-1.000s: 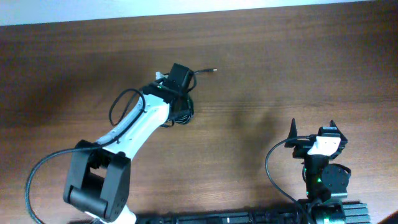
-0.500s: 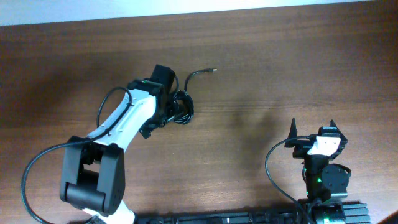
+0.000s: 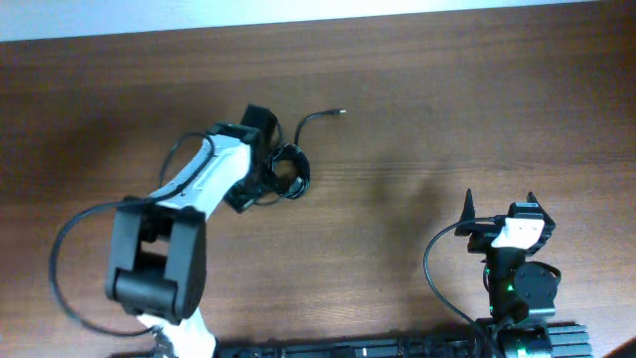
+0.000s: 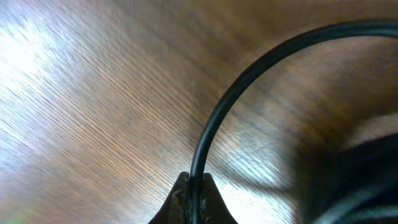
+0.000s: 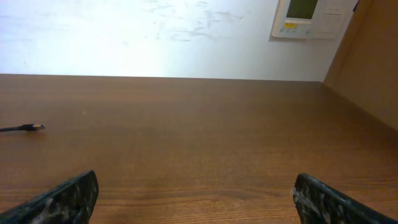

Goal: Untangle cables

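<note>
A small bunch of thin black cables (image 3: 290, 171) lies on the brown table, with one end curving up and right to a metal-tipped plug (image 3: 341, 112). My left gripper (image 3: 270, 174) sits at the bunch's left side. In the left wrist view its jaws are shut on one cable (image 4: 214, 118), which arcs up and to the right from the left gripper's tips (image 4: 193, 186). My right gripper (image 3: 497, 209) rests near the front right, far from the bunch, and stands open (image 5: 196, 193) with nothing between its fingers. A plug tip (image 5: 34, 127) shows at the far left of the right wrist view.
Brown wooden table (image 3: 447, 109) all around the bunch. A white wall (image 5: 155, 37) with a wall control panel (image 5: 308, 17) lies beyond the far edge. Each arm carries its own thick black wire (image 3: 437, 268).
My left gripper moved left and down off the top of the bunch, opened wide, then shut on one cable. The bunch shifted slightly. The right arm stayed still.
</note>
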